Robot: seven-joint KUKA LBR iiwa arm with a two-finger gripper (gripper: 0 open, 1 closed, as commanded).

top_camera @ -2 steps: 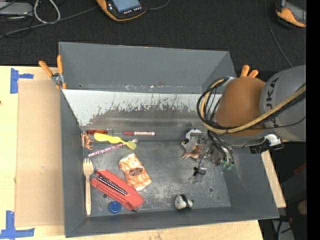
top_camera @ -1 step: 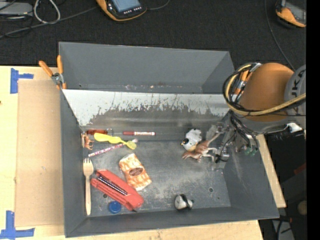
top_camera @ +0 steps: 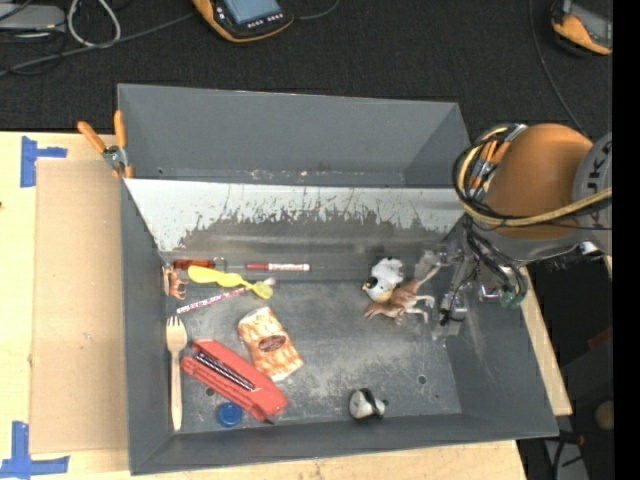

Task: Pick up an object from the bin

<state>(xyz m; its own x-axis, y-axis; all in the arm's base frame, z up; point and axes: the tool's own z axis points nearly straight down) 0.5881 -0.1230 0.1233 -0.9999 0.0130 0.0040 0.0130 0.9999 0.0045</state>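
Blue cap (top_camera: 229,415) at 7 o'clock in the bin (top_camera: 300,158), red case (top_camera: 238,380) touching it. Brown toy animal (top_camera: 398,306) at 3 o'clock, white figure (top_camera: 383,277) against its 11. Claw (top_camera: 447,311) just beside: toy at claw's 9, long axis roughly 9-to-3. Claw released or clenched: can't tell.

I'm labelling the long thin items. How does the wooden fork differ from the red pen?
The fork is pale wood; the pen is mostly red. The fork lies along the left wall of the bin, tines toward the back; the pen lies crosswise by the back wall. The fork looks longer and wider than the pen. Both are slim, lie flat, and sit well left of the gripper.
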